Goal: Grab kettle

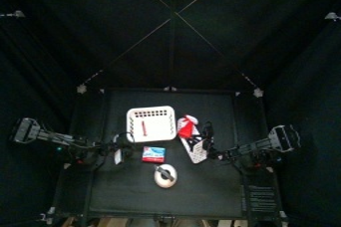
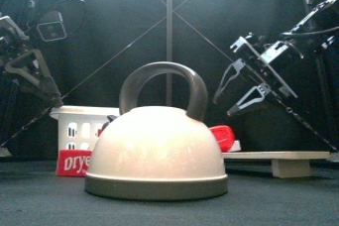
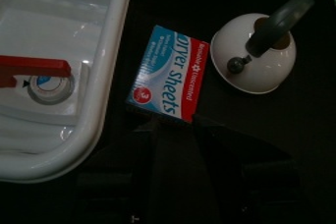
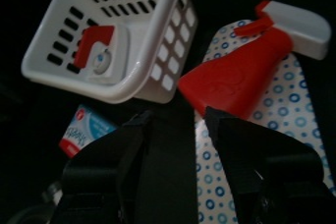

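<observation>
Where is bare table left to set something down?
The table's front corners either side of the kettle and its left edge are bare. The middle is crowded: white basket, blue-and-red box, red-and-white object, patterned ironing board.

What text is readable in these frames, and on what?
"Dryer Sheets": on the blue-and-red box, left wrist view; the round red mark reads "3"; the smaller print near its red end is too blurred to read.
"drye...": white letters on the box's red end, front view, cut off by the kettle.
Red-and-white item in the basket: no legible text.
Red object and dotted board: pattern only, no words.
</observation>
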